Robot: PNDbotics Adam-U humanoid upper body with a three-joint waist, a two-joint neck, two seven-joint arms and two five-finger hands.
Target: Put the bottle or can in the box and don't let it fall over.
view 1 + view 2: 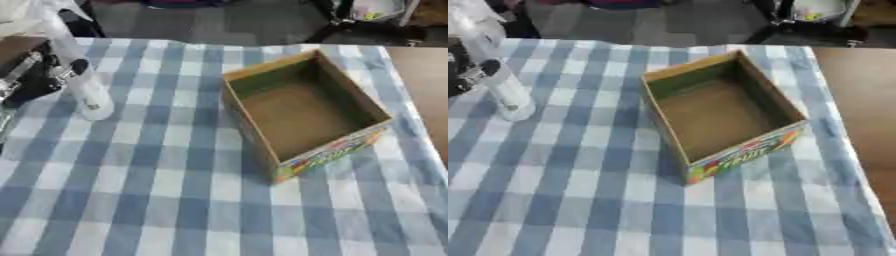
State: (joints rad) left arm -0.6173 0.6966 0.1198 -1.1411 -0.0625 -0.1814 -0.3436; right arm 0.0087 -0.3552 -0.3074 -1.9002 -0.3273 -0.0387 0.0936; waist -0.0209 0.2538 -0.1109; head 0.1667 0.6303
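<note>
1. left hand [35, 75]: black with silver joints, at the far left edge, fingers open beside the clear plastic bottle [83, 85].
2. clear plastic bottle: upright, leaning slightly, base on the blue and white checked tablecloth [157, 200], well apart from the box.
3. open cardboard box with a colourful printed front [719, 117]: right of centre on the cloth, upright, nothing inside.
4. bare brown tabletop [859, 100]: exposed along the right edge.
</note>
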